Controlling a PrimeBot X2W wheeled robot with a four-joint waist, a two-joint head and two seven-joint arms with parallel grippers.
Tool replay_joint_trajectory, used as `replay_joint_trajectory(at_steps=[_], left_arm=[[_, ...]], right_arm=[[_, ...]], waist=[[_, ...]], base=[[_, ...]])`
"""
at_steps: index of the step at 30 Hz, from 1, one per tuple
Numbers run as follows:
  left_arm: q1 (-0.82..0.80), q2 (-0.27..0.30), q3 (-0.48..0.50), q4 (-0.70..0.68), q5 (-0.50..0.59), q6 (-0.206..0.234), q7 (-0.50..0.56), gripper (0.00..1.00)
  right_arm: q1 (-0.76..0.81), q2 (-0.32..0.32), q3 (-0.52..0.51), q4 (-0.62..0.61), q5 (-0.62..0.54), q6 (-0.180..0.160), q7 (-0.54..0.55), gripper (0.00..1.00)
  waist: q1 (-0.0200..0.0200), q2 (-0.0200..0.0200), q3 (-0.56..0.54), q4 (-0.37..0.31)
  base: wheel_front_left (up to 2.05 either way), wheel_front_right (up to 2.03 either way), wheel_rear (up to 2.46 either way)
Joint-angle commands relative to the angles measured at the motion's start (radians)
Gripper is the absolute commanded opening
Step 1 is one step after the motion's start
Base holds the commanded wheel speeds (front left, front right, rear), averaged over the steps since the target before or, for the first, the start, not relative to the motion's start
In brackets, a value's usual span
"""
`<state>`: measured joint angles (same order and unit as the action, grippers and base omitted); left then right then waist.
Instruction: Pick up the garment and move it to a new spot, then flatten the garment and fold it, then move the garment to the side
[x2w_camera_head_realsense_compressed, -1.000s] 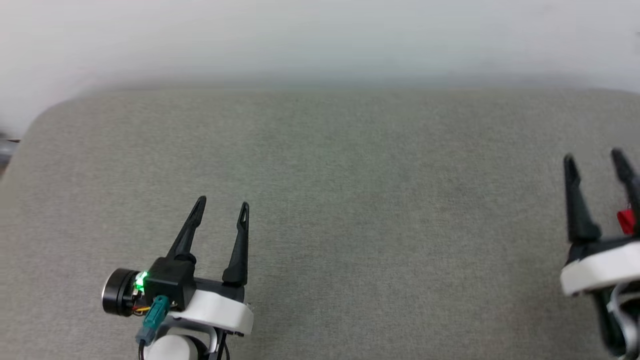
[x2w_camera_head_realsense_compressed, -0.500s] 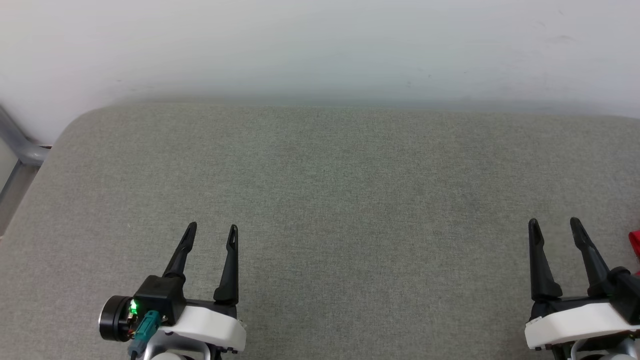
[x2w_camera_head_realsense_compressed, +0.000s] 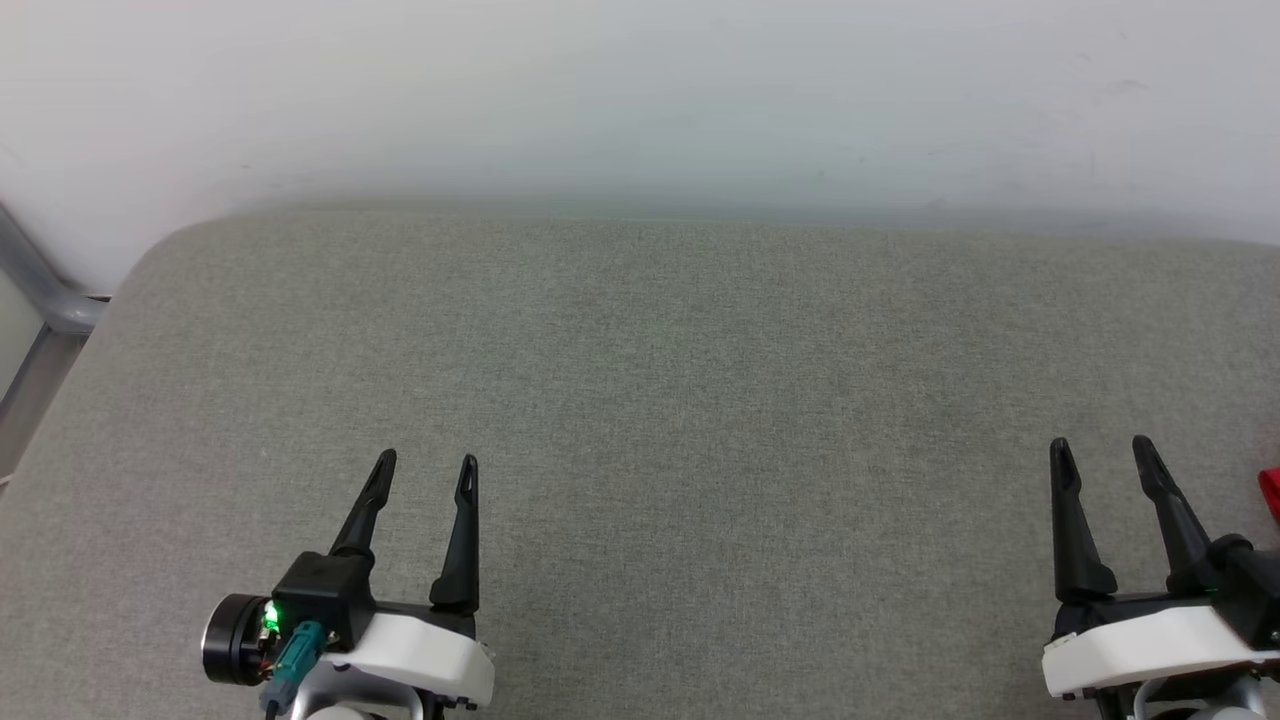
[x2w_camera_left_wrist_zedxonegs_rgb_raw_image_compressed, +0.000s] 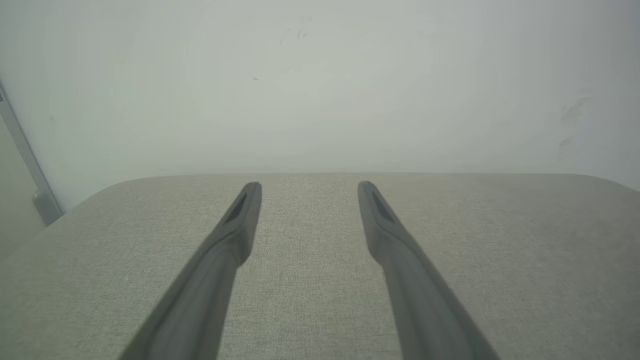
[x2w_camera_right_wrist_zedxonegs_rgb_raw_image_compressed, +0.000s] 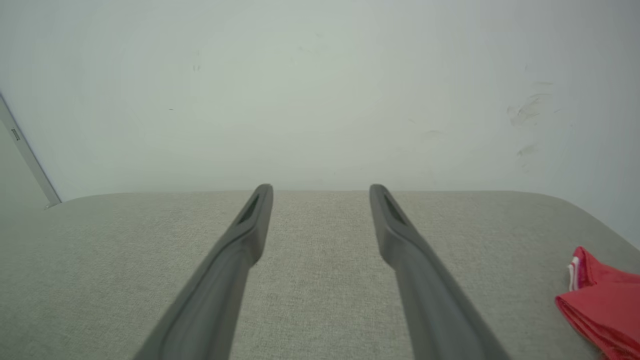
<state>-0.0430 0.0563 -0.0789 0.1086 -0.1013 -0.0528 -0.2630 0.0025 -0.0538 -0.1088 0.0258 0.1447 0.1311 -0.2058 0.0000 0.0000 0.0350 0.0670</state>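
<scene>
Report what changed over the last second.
The head camera shifted. Beyond that, the right gripper drew back toward the robot, leaving the garment to its right on the grey padded surface. Both grippers stayed open and empty; the left gripper hardly moved.

Surface (x2w_camera_head_realsense_compressed: 650, 420): middle open. Obstacles: wall (x2w_camera_head_realsense_compressed: 640, 90) behind surface, garment (x2w_camera_right_wrist_zedxonegs_rgb_raw_image_compressed: 600, 300) at its right edge, metal frame (x2w_camera_head_realsense_compressed: 40, 295) off its left corner.

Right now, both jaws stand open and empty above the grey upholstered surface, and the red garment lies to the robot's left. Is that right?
Not quite: the red garment lies to the robot's right, beyond the right gripper, as the right wrist view shows. The rest holds.
</scene>
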Motion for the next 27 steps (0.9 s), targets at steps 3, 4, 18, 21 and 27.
replay_joint_trajectory(at_steps=[3,4,18,21,27], left_arm=[[0.006,-0.003,0.007,-0.008,0.005,-0.003,-0.002,1.0],[0.006,-0.003,0.008,-0.009,0.006,-0.004,-0.002,1.0],[0.01,-0.006,0.015,-0.023,0.002,-0.023,-0.002,1.0],[0.003,-0.004,0.016,-0.005,-0.001,-0.019,0.002,0.0],[0.007,-0.004,0.025,0.018,-0.095,-0.023,0.026,0.0]], right_arm=[[-0.003,0.006,0.004,-0.008,0.009,-0.001,-0.002,1.0],[-0.003,0.006,0.004,-0.01,0.01,-0.001,-0.002,1.0],[-0.004,0.006,0.004,-0.021,0.022,-0.001,-0.006,1.0],[0.004,0.001,0.003,-0.003,0.013,0.0,0.001,0.0],[-0.001,0.001,0.001,0.029,0.103,0.0,0.024,0.0]], waist=[[0.0,0.0,0.001,0.0],[0.0,0.0,0.001,0.0],[0.0,0.0,0.01,-0.008],[0.0001,0.0,0.01,-0.009],[0.0002,0.0,0.009,-0.011]], base=[[0.0,0.0,0.0],[0.0,0.0,0.0],[0.0,0.0,0.0],[0.0,0.0,0.0],[0.0,0.0,0.0]])
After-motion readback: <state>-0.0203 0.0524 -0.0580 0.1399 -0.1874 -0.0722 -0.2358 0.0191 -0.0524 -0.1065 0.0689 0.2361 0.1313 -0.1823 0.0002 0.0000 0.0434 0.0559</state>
